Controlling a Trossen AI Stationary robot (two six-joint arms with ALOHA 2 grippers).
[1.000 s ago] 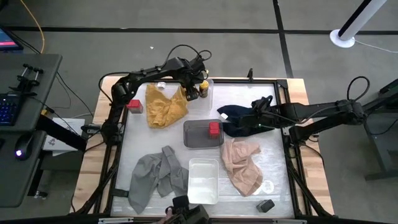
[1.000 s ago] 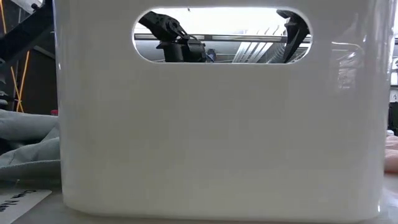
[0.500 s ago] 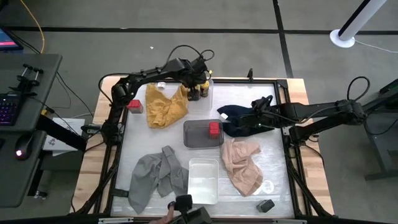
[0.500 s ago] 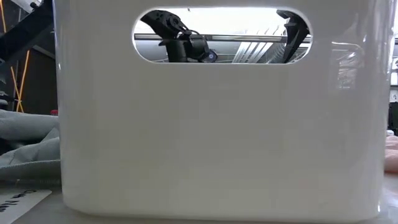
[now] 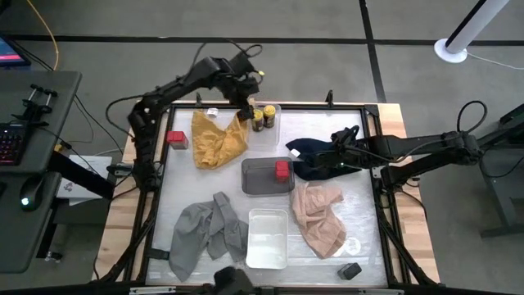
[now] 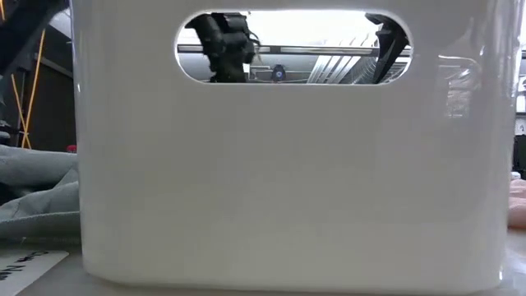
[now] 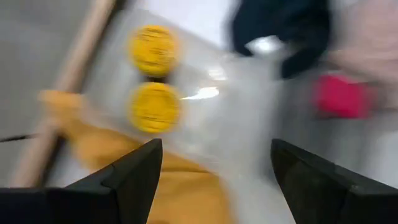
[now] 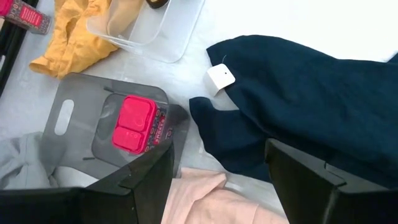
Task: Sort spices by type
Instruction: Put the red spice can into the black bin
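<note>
From above, the left gripper (image 5: pixel 246 88) hangs over the table's far edge, just beyond two yellow-lidded jars (image 5: pixel 262 116) that stand side by side in a clear tray (image 5: pixel 274 131) next to the yellow cloth (image 5: pixel 217 139). One red tin (image 5: pixel 282 170) sits in the grey tray (image 5: pixel 258 180) at mid-table; another red tin (image 5: pixel 176 139) lies near the left edge, and a flat black tin (image 5: pixel 350 270) rests at the near right corner. The right gripper (image 5: pixel 344 147) waits over the navy cloth (image 5: pixel 315 156).

At table height, a white bin wall (image 6: pixel 288 181) fills the picture — both arms show through its handle slot.

In the left wrist view the jaws stand open and empty, with both jars' yellow lids (image 7: pixel 153 78) visible past the tip of the left-hand finger.

In the right wrist view the jaws are spread with nothing between them — past them lie the navy cloth (image 8: pixel 298 99) and the red tin (image 8: pixel 134 123) in the grey tray (image 8: pixel 74 106).
</note>
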